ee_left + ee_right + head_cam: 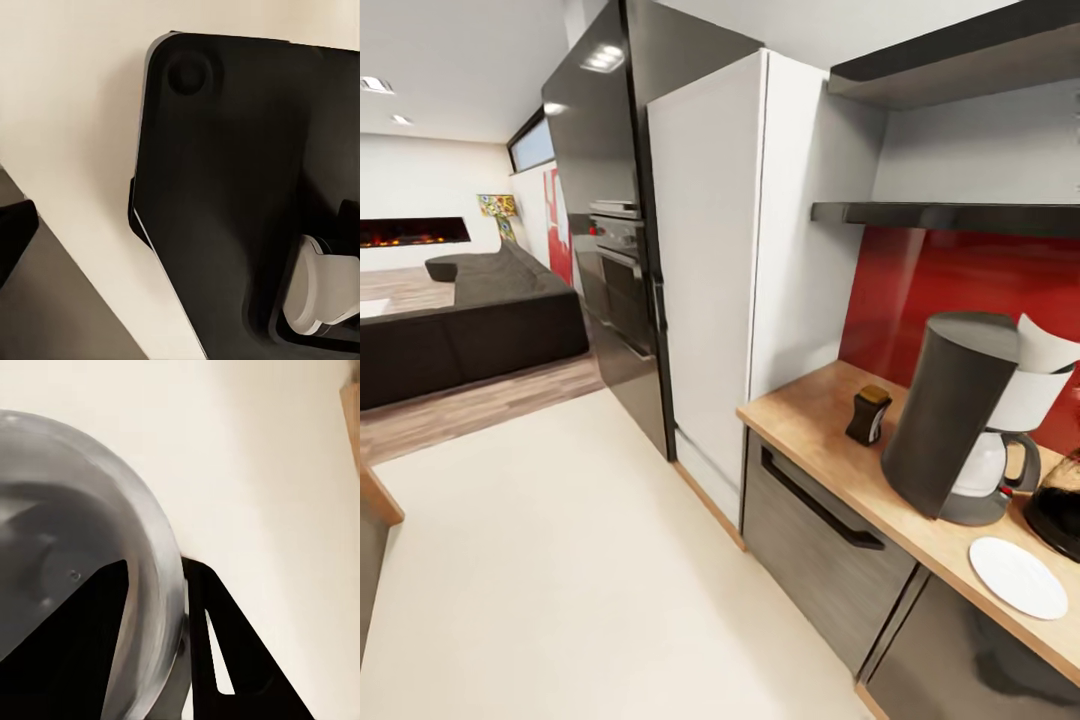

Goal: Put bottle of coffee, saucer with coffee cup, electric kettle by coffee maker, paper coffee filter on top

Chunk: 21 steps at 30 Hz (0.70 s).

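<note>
Beige kitchen countertop [810, 420] carries your bottle of coffee [868, 414] beside the coffee maker [952, 420], paper coffee filter [1040, 372] on top; saucer [1017, 577] lies in front. You cannot tell either gripper's finger state.

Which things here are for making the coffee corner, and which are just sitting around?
For the job:
- kitchen countertop
- coffee maker
- paper coffee filter on top of it
- bottle of coffee
- saucer, nothing on it
- electric kettle, at the picture's edge
- kitchen shelf

Just sitting around:
- sofa
- fireplace
- oven
- tall white cabinet
</note>
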Motion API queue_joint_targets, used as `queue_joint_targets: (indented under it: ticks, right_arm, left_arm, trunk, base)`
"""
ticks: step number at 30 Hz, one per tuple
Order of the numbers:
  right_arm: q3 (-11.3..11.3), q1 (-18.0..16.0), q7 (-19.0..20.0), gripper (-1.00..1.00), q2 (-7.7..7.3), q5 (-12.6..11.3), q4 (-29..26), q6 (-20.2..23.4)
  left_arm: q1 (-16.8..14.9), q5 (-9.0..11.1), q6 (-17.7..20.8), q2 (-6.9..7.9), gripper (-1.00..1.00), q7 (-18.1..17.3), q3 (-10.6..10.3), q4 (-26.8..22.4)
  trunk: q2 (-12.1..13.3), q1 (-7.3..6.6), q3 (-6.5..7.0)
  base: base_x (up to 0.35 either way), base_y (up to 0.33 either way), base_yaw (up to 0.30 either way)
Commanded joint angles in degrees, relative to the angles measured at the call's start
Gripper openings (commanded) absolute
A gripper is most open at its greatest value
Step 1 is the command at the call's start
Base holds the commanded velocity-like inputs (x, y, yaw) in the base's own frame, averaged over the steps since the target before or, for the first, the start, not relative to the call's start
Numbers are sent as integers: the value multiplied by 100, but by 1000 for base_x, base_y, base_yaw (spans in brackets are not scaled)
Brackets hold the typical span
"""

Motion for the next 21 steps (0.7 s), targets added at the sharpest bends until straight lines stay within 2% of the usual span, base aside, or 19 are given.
queue_joint_targets:
  ticks: [1,21]
  right_arm:
    - [-21,-1,22,-100,1,41,-14,37]
    - [-21,-1,22,-100,1,41,-14,37]
  left_arm:
    - [3,-16,-7,-3,100,8,26,-11]
    - [3,-16,-7,-3,100,8,25,-11]
  trunk:
    - [-6,5,-8]
    - [-6,5,-8]
  base:
    - [316,156,-260]
    - [297,216,-260]
